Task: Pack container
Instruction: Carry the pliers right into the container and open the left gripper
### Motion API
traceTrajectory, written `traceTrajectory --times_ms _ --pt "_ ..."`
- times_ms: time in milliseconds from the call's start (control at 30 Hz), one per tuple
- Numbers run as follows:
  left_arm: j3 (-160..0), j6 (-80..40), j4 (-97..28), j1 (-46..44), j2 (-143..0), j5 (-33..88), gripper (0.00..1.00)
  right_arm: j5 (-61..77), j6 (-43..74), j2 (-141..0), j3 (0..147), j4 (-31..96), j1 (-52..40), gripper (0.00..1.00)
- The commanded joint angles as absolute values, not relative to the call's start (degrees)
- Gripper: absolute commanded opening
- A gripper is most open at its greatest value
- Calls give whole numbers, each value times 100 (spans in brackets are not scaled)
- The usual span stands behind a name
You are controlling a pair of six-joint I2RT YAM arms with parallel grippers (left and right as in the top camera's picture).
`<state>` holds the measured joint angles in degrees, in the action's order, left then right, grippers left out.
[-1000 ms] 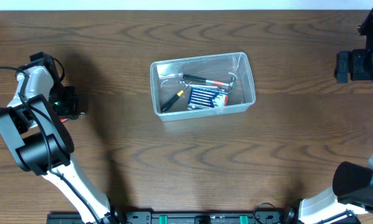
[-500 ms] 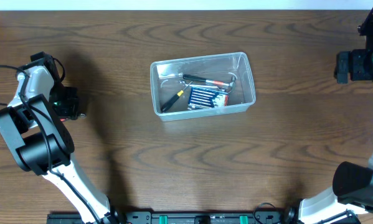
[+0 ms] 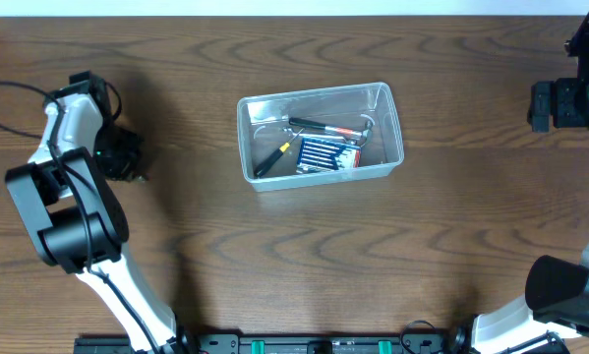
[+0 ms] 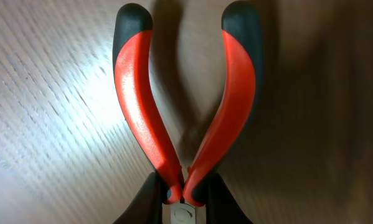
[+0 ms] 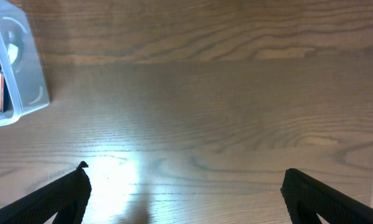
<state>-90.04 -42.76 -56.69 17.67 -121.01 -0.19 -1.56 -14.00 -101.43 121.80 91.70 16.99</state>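
The container (image 3: 319, 175), a clear plastic bin with rounded corners, stands mid-table and holds several hand tools; one corner of it shows in the right wrist view (image 5: 24, 93). My left gripper (image 4: 186, 196) is shut on a pair of pliers (image 4: 233, 112) with red and black handles, gripped near the pivot, handles pointing away above the wood. In the overhead view the left gripper (image 3: 127, 157) is at the far left, well left of the container. My right gripper (image 5: 185, 186) is open and empty over bare table; in the overhead view it (image 3: 542, 104) is at the far right.
The wooden table (image 3: 304, 265) fills the view. Inside the container lie a blue-handled tool set (image 3: 323, 155), a yellow and black tool (image 3: 274, 155) and a red-handled tool (image 3: 338, 128).
My left arm has shifted to the right and a little farther back, with the gripper moving toward the container. The right arm and the container have not moved.
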Motion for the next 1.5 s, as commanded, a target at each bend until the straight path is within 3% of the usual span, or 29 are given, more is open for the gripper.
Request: traceTrajectory --times_ms 0,433,833,1167,1467 --pt "-9220 -3601 -5741 1516 -11430 -91 6 -213 -1264 -10136 12182 9157 1717 99" --pt "-9247 -2137 -6055 -158 -9555 -91 6 -207 -1264 -10138 12180 8499 1737 99" --pt "-9251 1144 -5693 -2397 -9284 -91 6 -62 -1269 -10138 12180 8202 1737 99" --pt "-9247 4482 -4950 -2908 -9535 196 6 -62 -1269 -10138 12180 8206 1732 99" --pt "-9244 5039 -4530 -2993 -10700 368 6 -62 -1269 -10138 12180 8211 1721 99"
